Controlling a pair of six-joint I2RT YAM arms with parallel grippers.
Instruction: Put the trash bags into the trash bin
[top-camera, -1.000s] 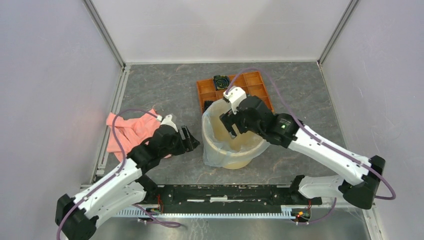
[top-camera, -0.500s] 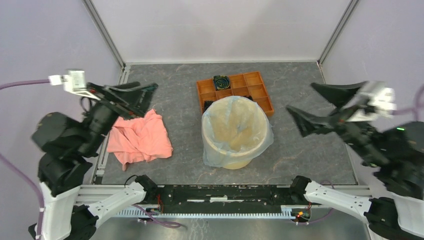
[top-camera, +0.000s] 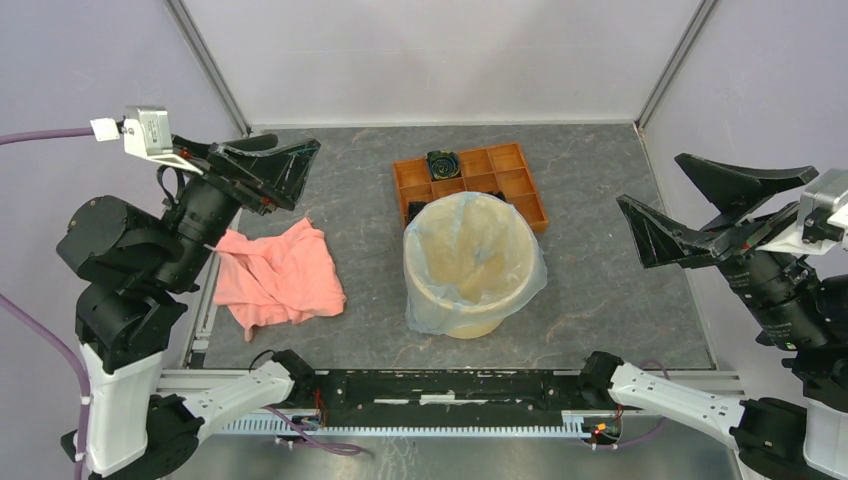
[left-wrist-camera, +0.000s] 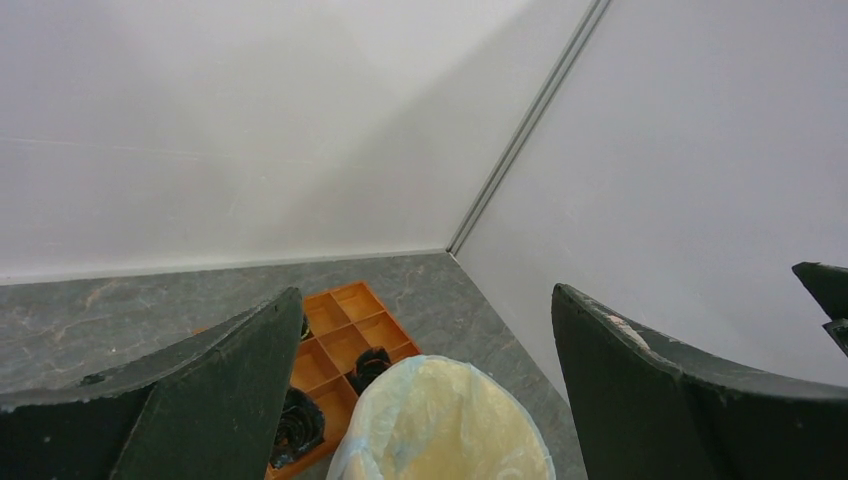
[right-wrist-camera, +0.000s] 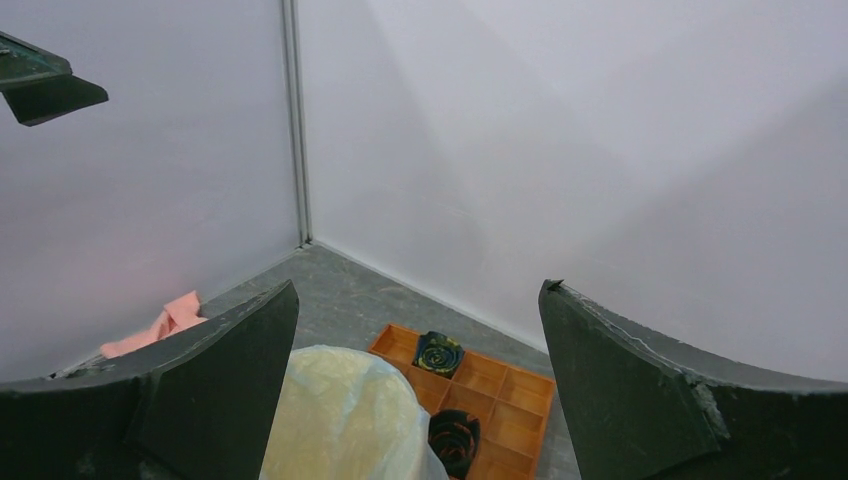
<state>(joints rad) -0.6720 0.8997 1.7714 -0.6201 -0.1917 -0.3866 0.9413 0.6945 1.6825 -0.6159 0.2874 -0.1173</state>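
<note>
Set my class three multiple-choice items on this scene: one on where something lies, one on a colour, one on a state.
1. Where does the pink cloth lie?
A. On the table, left of the trash bin
B. Inside the bin
C. Draped on the back wall

2. What colour is the compartmented tray behind the bin?
A. Green
B. Orange
C. White

3. How do the left claw and the right claw stand?
A. Both shut on the cloth
B. Both open and empty
C. One open, one shut

Key: 1 A, the cloth lies on the table beside the bin. 2 B, the tray's walls are orange in every view. 3 B, each wrist view shows a wide gap between the fingers with nothing in it.
</note>
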